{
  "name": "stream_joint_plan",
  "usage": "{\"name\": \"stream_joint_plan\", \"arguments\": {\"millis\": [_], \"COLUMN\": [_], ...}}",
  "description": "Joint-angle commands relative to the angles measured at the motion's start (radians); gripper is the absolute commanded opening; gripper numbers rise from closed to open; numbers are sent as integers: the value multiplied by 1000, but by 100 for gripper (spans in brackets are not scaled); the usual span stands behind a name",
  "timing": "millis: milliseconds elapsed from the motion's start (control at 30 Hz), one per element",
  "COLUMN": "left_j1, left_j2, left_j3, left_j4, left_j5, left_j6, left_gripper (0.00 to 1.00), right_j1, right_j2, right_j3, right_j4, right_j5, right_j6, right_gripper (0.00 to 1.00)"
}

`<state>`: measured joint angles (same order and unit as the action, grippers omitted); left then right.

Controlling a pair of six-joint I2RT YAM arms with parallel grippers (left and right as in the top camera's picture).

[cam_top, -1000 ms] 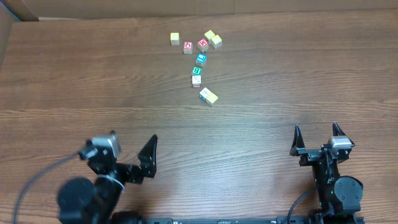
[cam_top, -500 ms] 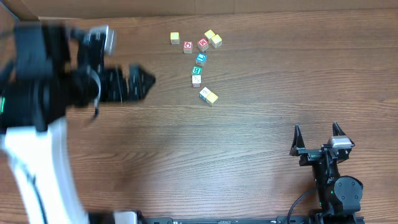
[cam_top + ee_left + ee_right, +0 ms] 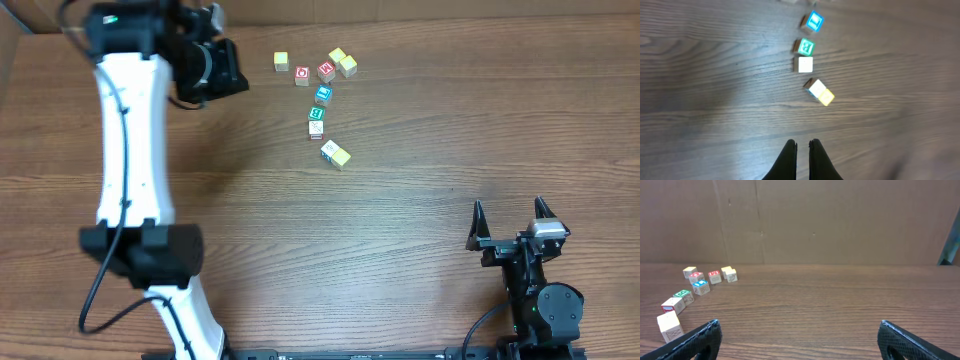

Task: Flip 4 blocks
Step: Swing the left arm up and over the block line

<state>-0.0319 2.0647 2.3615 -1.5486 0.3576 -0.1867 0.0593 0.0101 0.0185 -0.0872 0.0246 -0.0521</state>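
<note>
The left pincer point(image 3: 802, 149) is hovering with its tapered black fingers pressed together on nothing. The blocks point(image 3: 805, 64), small pale wooden cubes with coloured faces, are lying ahead of it on the grained brown tabletop point(image 3: 715, 100). The right pincer point(image 3: 508, 207) is resting spread wide, with the cubes far ahead to its left.

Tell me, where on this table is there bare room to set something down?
The wide stretch of table between the blocks and the right gripper is bare, as is the far right corner. Crowded: the far middle, where blocks cluster; the left arm overhangs the left side.
</note>
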Motion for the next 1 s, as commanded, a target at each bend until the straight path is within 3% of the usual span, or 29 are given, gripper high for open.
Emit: {"name": "stream_joint_plan", "arguments": {"millis": [0, 67, 133, 233, 300, 367, 567, 700, 967], "left_j1": [-102, -137, -170, -219, -248, -277, -327, -329, -320], "left_j2": [96, 135, 172, 227, 262, 299, 390, 435, 456], "left_j3": [25, 25, 25, 25, 25, 24, 24, 24, 14], "left_j4": [17, 36, 64, 120, 150, 168, 177, 170, 213], "left_j5": [-122, -125, -125, -156, -199, -245, -365, -369, -369], "left_j6": [-31, -31, -35, -91, -112, -122, -164, -166, -204], "left_gripper": [4, 9, 38, 55, 90, 98, 79, 68, 58], "right_j1": [-3, -3, -3, -3, -3, -3, -3, -3, -3], "right_j2": [-7, -7, -7, -7, -7, -7, -7, -7, -7], "right_j3": [-10, -10, -10, -10, -10, -10, -10, -10, -10], "right_j4": [6, 6, 6, 6, 6, 6, 6, 6, 6], "right_j5": [-4, -4, -4, -4, -4, -4, -4, -4, -4], "right_j6": [-1, -1, -1, -1, -1, -1, -1, -1, -1], "right_gripper": [100, 100, 100, 100, 100, 100, 100, 100, 100]}}
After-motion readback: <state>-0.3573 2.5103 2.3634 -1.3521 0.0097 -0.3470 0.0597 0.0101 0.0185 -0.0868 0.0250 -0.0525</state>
